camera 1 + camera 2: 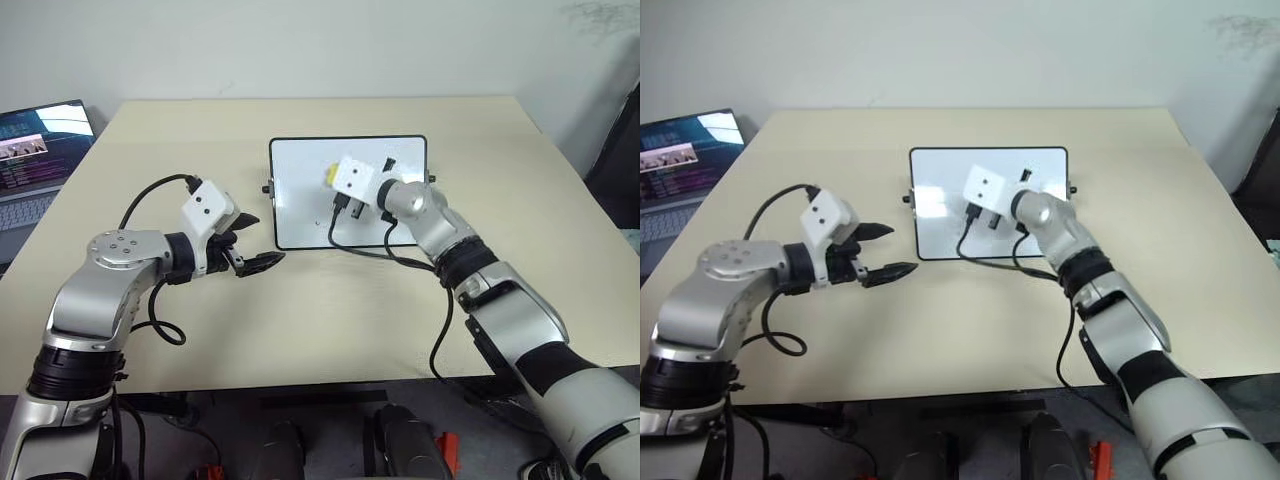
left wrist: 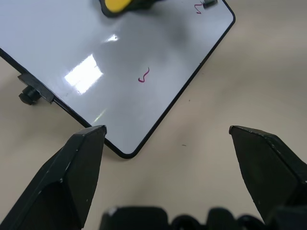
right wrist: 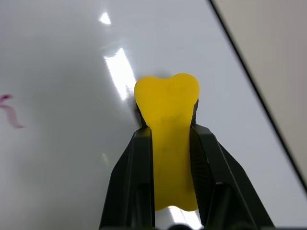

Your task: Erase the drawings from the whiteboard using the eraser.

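Squeezed between the right gripper's (image 3: 168, 139) fingers, the soft yellow eraser (image 3: 167, 115) was held over the black-framed whiteboard (image 1: 300, 225); firm strokes toward the red squiggle (image 2: 144, 75) were judged best. Beside the whiteboard, the left gripper (image 1: 883, 250) was spread wide.

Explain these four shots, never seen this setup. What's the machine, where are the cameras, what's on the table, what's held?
It is a humanoid robot with two arms, each ending in a two-fingered claw. Two pictures come from cameras on its head, looking down over the arms; the other two come from a camera on each wrist, looking along that claw's fingers. On the beige table lies a small whiteboard with a few red squiggles, and a laptop stands at the far left. The right claw is shut on a yellow eraser over the board. The left claw is open and empty, near the board's corner.
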You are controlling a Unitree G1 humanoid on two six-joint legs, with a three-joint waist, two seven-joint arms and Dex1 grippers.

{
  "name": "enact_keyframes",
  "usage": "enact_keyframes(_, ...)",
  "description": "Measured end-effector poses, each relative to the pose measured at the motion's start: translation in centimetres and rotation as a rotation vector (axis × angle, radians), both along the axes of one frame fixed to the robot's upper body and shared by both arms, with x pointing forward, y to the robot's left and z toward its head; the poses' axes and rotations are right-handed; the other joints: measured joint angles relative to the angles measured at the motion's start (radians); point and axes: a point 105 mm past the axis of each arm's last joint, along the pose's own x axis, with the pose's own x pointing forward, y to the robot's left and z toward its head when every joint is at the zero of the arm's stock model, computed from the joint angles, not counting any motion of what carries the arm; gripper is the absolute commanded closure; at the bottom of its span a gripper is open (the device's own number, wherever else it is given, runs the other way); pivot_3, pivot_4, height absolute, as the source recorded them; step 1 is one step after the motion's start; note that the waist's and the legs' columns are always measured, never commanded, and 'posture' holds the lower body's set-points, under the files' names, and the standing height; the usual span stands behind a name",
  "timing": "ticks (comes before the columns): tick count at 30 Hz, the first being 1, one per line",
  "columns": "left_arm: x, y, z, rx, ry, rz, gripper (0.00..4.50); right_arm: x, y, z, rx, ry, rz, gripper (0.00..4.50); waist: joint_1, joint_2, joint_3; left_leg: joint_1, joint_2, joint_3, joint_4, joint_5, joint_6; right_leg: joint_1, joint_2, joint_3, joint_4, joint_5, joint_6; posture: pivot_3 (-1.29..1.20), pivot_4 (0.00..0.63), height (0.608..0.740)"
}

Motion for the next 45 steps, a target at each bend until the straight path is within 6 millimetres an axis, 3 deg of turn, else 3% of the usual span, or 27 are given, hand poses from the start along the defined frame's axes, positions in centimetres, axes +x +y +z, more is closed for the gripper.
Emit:
enact_keyframes(4,0.0,0.0,0.0,0.001,0.001,0.001,0.00,-0.2,0.1,-0.8,-0.008,0.029,0.007,3.83,0.000,0.000,0.000,0.001,0.000,0.000,0.000,0.002,0.003,0.000,0.000,0.000,0.001,0.001,-0.002,0.00,0.150,0.740)
enact_keyframes(10,0.0,0.0,0.0,0.001,0.001,0.001,0.00,0.2,-0.3,-0.3,-0.007,0.025,-0.018,3.83,0.000,0.000,0.000,0.001,0.000,0.000,0.000,0.003,0.003,0.000,0.000,0.000,0.001,0.002,-0.003,0.00,0.150,0.740)
enact_keyframes(12,0.0,0.0,0.0,0.001,0.000,0.001,0.00,1.0,-0.9,0.8,0.004,-0.006,-0.061,3.83,0.001,0.000,0.000,0.001,0.000,0.000,0.000,0.003,0.004,0.000,0.000,0.000,0.001,0.002,-0.004,0.00,0.150,0.740)
enact_keyframes(16,0.0,0.0,0.0,0.001,-0.002,0.001,0.00,2.8,-4.0,4.1,0.056,-0.096,-0.203,3.83,0.009,0.000,0.000,-0.001,0.000,0.000,0.000,0.003,0.004,-0.001,0.000,0.000,0.000,0.002,-0.004,0.00,0.150,0.740)
enact_keyframes(19,0.0,0.0,0.1,0.002,-0.007,-0.001,0.00,3.3,-5.1,5.0,0.085,-0.134,-0.253,3.83,0.006,0.000,0.000,-0.002,0.000,0.000,-0.003,0.003,0.004,-0.002,0.000,0.000,-0.001,0.001,-0.003,0.00,0.150,0.740)
enact_keyframes(25,0.1,-0.1,0.4,0.003,-0.020,-0.006,0.00,3.0,-4.1,4.6,0.078,-0.116,-0.208,3.83,-0.002,-0.001,0.000,-0.001,0.000,0.000,-0.005,0.003,0.004,-0.002,0.000,0.000,-0.002,0.001,-0.003,0.00,0.150,0.740)
enact_keyframes(33,0.1,-0.1,0.4,0.003,-0.024,-0.008,0.00,0.2,-0.4,0.1,-0.014,0.033,0.002,3.86,-0.005,-0.001,-0.001,0.002,0.001,0.000,-0.005,0.003,0.004,-0.001,0.001,0.000,0.000,0.001,-0.003,0.00,0.150,0.740)
enact_keyframes(36,0.1,-0.1,0.4,0.003,-0.024,-0.007,0.00,-0.4,0.0,-0.8,-0.036,0.071,0.030,3.86,-0.003,-0.002,-0.001,0.002,0.001,0.000,-0.003,0.003,0.004,-0.001,0.001,0.000,0.000,0.001,-0.003,0.00,0.150,0.740)
enact_keyframes(42,0.3,-0.1,0.7,0.001,-0.031,-0.009,0.00,-0.4,-0.5,-0.3,-0.017,0.092,0.021,3.86,0.000,-0.001,-0.001,-0.001,0.001,0.000,-0.003,0.003,0.004,-0.002,0.001,0.000,0.000,0.001,-0.003,0.00,0.150,0.740)
enact_keyframes(44,0.5,0.0,1.1,0.002,-0.036,-0.012,0.00,-0.8,-1.4,0.8,0.046,0.126,0.029,3.86,0.003,-0.001,0.001,-0.004,0.001,-0.001,-0.003,0.003,0.004,-0.004,0.001,-0.001,-0.001,0.001,-0.003,0.00,0.150,0.740)
enact_keyframes(45,0.6,0.2,1.3,0.007,-0.038,-0.015,0.00,-1.4,-1.8,2.4,0.113,0.141,0.055,3.86,0.007,-0.001,0.001,-0.009,0.001,-0.002,-0.003,0.003,0.004,-0.007,0.001,-0.002,-0.002,0.001,-0.003,0.00,0.150,0.740)
